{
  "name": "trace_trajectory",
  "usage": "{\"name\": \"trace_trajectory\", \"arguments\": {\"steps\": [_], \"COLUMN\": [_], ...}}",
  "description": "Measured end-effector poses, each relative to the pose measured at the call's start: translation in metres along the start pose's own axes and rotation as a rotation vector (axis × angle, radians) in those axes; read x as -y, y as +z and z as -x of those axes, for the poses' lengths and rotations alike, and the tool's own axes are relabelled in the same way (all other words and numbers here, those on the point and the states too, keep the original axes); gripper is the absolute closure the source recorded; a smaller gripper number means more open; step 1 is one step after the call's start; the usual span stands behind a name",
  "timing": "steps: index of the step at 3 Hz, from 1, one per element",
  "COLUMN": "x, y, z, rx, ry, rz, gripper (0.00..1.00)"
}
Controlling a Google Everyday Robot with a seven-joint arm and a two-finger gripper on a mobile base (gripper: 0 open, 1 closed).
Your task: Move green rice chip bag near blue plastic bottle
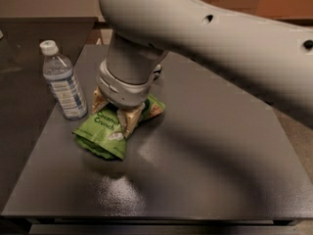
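Observation:
The green rice chip bag (pixel 100 133) is a crinkly bright-green pouch with "Coconut Crunch" lettering, lying on the dark table (pixel 195 170) just right of the blue plastic bottle (pixel 62 81). The bottle stands upright with a white cap and a blue-and-white label. My gripper (pixel 113 117) comes down from above under the big white arm and is opening around the bag's middle, with pale fingers (pixel 128 121) on either side of it. The bag's lower end touches or hovers just over the table. A small gap separates the bag from the bottle.
The white arm (pixel 205 38) crosses the upper right and hides the table's back middle. A dark object (pixel 157 71) peeks out behind the wrist. The table's front edge runs along the bottom, with a lower dark surface (pixel 19 82) at left.

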State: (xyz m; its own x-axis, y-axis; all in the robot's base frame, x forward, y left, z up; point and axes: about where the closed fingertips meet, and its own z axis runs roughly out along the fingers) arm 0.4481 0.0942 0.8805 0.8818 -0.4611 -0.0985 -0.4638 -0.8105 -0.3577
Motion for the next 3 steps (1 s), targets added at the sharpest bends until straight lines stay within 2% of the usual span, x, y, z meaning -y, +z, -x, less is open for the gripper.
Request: {"name": "trace_trajectory", "arguments": {"steps": [2,3], "x": [0.023,0.023], "y": [0.013,0.013], "z": [-0.014,-0.012], "rx": [0.004,0.003], "ry": [0.032,0.03], "rz": [0.003,0.003], "gripper": [0.12,0.0]}}
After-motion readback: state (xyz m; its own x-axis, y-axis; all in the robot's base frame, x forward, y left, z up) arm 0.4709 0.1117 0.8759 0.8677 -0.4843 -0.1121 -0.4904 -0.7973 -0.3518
